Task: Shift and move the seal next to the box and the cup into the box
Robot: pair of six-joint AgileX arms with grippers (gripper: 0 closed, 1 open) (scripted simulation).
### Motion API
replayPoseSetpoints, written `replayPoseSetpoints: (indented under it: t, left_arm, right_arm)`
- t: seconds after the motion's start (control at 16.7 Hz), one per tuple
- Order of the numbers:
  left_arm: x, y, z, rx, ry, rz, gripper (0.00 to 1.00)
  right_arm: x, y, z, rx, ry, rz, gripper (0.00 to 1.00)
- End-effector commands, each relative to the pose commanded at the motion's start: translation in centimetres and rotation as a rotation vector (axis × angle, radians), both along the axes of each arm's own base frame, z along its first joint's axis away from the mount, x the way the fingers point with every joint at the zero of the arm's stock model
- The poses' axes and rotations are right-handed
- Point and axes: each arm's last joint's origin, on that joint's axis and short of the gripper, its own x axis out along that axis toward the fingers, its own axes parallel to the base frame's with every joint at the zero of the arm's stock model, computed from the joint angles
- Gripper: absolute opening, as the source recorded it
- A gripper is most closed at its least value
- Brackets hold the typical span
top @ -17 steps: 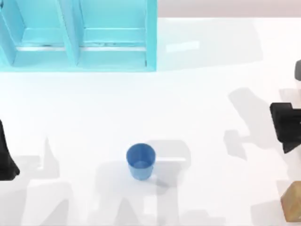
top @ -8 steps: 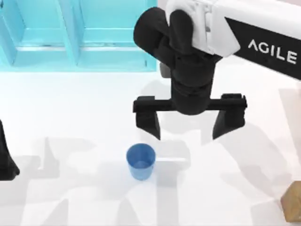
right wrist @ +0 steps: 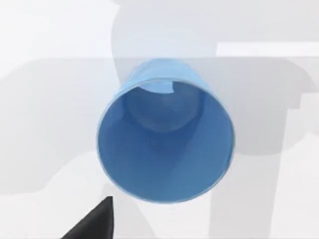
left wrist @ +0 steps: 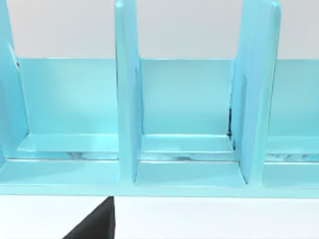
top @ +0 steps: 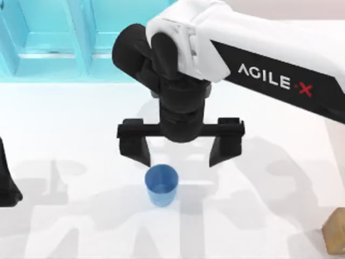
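Two arms up, one working: right gripper (top: 180, 154) hangs over the counter (top: 70, 124) with fingers spread wide, just behind the cup (top: 161, 184) and slightly off to its right. Cup stands upright on the counter near front centre, well apart from the box (top: 91, 40) at the back left; right wrist view looks straight into its open mouth (right wrist: 164, 132). Seal (top: 335, 231) sits at the far right front edge, untouched. Left gripper is parked at the left edge (top: 6, 183); can't tell its fingers. Step in hand looks like the cup approach. Next move, I'd judge: centre over the rim, descend, close, then carry to a box compartment.
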Motion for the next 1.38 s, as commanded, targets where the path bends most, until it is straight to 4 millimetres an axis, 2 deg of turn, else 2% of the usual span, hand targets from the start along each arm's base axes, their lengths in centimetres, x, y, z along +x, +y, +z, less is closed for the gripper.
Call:
replayPoseSetpoints:
  t: [0.18,0.6,0.9,1.38]
  left_arm:
    - [0.0,0.0,0.0,0.0,0.0,0.0,1.0]
    - [0.0,0.0,0.0,0.0,0.0,0.0,1.0]
    - [0.0,0.0,0.0,0.0,0.0,0.0,1.0]
    - [0.0,0.0,0.0,0.0,0.0,0.0,1.0]
  right_arm:
    - [0.0,0.1,-1.1,0.0,-0.001,0.002,1.0]
    - [0.0,0.2,-7.5,0.002,-0.003,0.003,1.0]
    - [-0.1,0.2,-8.0,0.001,-0.002,0.003,1.0]
    - [-0.1,0.2,-8.0,0.001,-0.002,0.003,0.4]
